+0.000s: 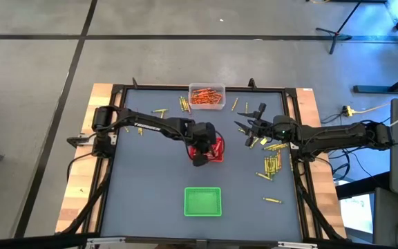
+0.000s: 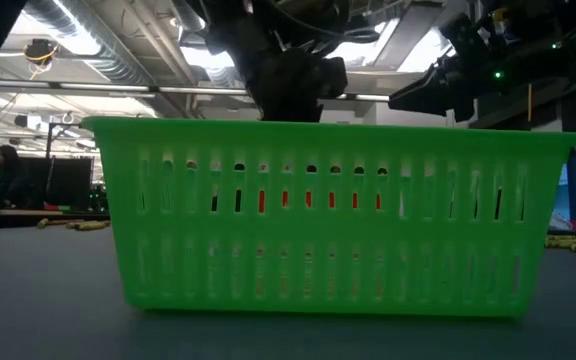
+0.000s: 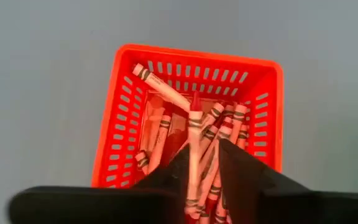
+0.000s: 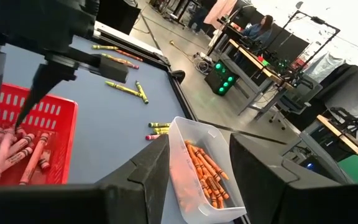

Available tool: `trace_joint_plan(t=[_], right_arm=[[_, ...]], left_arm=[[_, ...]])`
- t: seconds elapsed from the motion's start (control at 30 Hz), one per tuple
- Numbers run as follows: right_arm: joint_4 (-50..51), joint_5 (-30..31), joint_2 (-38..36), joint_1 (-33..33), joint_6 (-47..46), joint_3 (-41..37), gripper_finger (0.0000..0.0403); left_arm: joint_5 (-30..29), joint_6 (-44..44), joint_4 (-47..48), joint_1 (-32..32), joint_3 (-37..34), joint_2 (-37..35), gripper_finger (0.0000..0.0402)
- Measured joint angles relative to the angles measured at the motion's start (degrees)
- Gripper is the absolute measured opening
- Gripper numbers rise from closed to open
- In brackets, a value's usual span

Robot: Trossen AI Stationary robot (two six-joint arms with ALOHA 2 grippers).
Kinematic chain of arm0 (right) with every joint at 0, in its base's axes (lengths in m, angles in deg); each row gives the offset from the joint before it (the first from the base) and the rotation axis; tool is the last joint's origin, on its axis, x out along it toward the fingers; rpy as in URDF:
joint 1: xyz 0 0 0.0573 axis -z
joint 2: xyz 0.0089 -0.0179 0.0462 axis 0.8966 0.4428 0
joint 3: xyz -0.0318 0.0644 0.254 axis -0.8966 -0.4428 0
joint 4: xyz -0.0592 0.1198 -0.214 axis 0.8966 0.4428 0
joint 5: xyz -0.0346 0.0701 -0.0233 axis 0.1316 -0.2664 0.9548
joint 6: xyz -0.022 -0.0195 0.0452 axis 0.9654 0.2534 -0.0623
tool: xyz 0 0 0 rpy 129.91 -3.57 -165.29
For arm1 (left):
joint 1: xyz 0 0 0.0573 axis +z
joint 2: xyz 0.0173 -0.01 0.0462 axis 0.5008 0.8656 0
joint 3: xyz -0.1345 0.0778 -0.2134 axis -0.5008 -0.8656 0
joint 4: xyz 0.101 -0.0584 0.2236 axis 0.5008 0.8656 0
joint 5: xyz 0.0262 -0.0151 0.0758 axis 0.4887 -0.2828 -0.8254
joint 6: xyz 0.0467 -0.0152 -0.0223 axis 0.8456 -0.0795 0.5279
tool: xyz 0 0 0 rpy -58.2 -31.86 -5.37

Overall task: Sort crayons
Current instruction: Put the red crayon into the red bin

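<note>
The left hand (image 3: 202,163) hangs over the red basket (image 3: 123,118) at the counter's (image 1: 144,180) middle, its fingers loosening around a red crayon (image 3: 194,146) that stands tip-down among the reds already there: the drop-off step, by the look of it. Next it should spread fully and lift clear. The right hand (image 4: 197,165), fingers apart and empty, waits by the clear tray of orange crayons (image 4: 204,168); olive crayons (image 1: 271,164) lie loose to the right.

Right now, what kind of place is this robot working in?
Probably a robotics lab or workshop. Beyond the table stand workbenches with electronics showing green lights, a person sits at one, and exposed ducts and strip lights run overhead.
</note>
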Motion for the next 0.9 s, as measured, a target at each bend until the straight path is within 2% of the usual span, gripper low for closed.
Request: trace_joint_plan(t=[0.17,0.3,0.43,0.67,0.8,0.9], right_arm=[[0.03,0.0,-0.01,0.0,-0.04,0.0,0.0166],[0.06,0.0,0.0,0.0,-0.04,0.0,0.0166],[0.03,0.0,0.0,0.0,-0.04,0.0,0.0166],[0.04,0.01,0.0,-0.01,-0.18,0.0,0.0166],[-0.04,0.0,-0.02,-0.01,-0.94,0.0,0.0166],[-0.04,0.0,-0.02,-0.02,-0.96,0.0,0.0166]], left_arm=[[-5.12,-1.47,1.41,-0.47,0.0,-1.28,0.0133],[-11.16,-3.93,4.61,-0.49,0.0,-5.19,0.0155],[-14.88,-7.23,9.7,0.06,0.0,-10.62,0.0158],[-26.24,-14.16,25.63,2.95,0.0,-18.86,0.0156],[-32.16,-21.6,35.47,6.56,0.0,-21.15,0.0155],[-33.82,-27.22,42.31,10.61,0.0,-21.24,0.0154]])
